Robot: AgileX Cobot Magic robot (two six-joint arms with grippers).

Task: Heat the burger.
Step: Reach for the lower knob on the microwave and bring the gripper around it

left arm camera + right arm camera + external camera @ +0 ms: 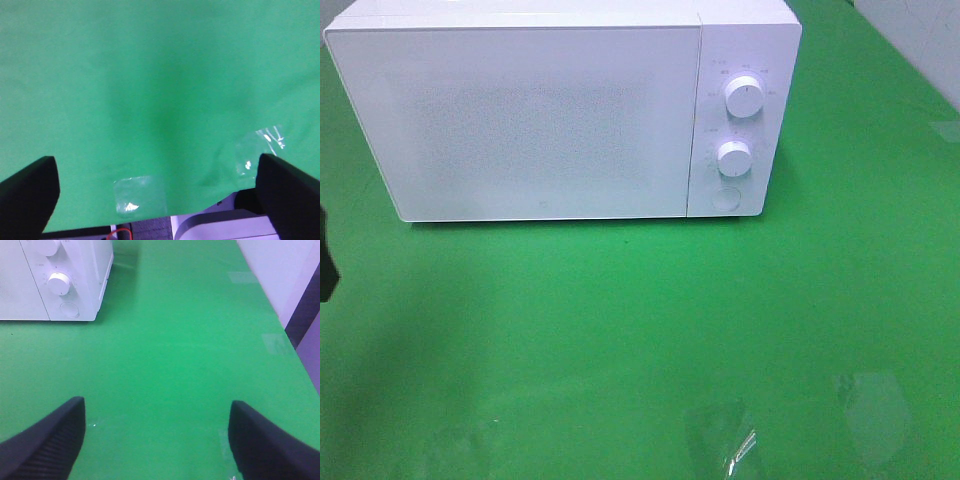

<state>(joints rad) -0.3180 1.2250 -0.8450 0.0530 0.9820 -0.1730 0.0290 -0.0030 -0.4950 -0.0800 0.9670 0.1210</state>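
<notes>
The burger is out of view in every frame. A white microwave point(540, 110) stands at the back of the green table with its door closed; two knobs point(744, 97) and a round button sit on its right panel. Its knob corner point(60, 282) also shows in the right wrist view. My left gripper point(157, 170) is open over bare green cloth, with nothing between its black fingers point(30, 195). My right gripper point(157, 410) is open too, empty, low over the cloth to the right of the microwave. A dark bit of the left arm point(326, 255) pokes in at the exterior view's left edge.
Clear tape patches point(725, 440) lie on the green cloth near the front edge, and more tape point(140, 196) shows by the table's edge in the left wrist view. A pale wall point(285, 270) borders the table on the right.
</notes>
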